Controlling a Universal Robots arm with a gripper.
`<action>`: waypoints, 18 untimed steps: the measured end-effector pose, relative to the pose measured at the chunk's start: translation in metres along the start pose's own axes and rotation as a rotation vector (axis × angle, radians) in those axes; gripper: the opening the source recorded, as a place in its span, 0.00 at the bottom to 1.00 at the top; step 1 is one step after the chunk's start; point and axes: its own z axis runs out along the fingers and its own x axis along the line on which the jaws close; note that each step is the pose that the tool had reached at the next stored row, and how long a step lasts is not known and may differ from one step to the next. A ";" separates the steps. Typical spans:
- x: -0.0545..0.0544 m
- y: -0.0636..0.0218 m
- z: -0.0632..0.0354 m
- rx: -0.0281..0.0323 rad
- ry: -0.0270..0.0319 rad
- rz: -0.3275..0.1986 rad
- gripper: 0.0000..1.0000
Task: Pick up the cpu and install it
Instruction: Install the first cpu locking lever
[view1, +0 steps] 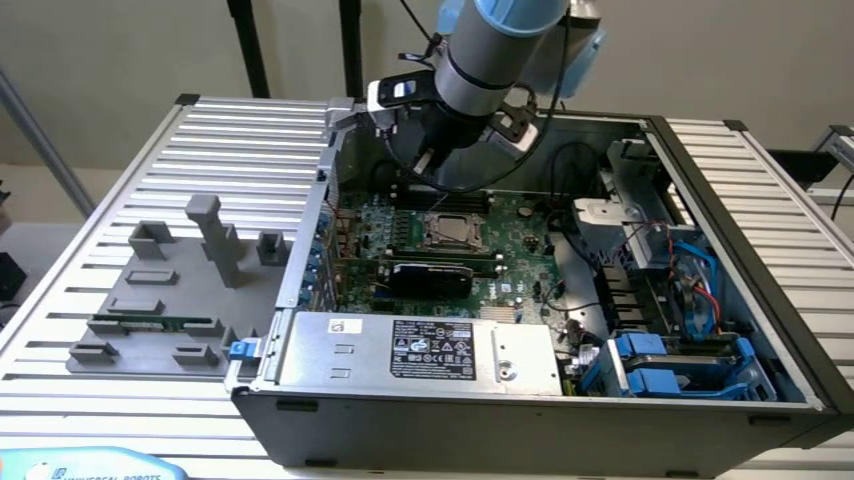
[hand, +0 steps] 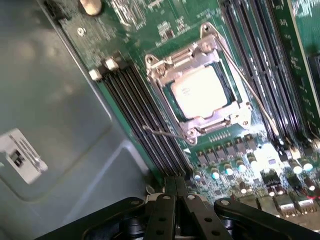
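One tool (hand: 175, 187), jaws pinched together and empty, hangs over the motherboard (hand: 165, 30); the cpu (hand: 199, 92) lies seated in its socket (hand: 210, 122) below and ahead. Best kept vertical, clear of the wire lever (hand: 250, 91).

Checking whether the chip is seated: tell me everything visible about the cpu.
The cpu is a small flat square chip with a pale silvery metal top bearing faint print. It lies flat on the green motherboard, ringed by a silver metal bracket that overlaps its edges. Wire levers run beside the bracket; whether they are latched cannot be told. The shut gripper is apart from it, holding nothing.
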 end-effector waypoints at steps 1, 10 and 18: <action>0.001 0.0028 0.0000 0.0001 0.0001 0.000 0.11; -0.001 0.0115 0.0128 0.0006 0.0024 -0.001 0.11; -0.002 0.0131 0.0166 -0.0010 0.0029 -0.001 0.11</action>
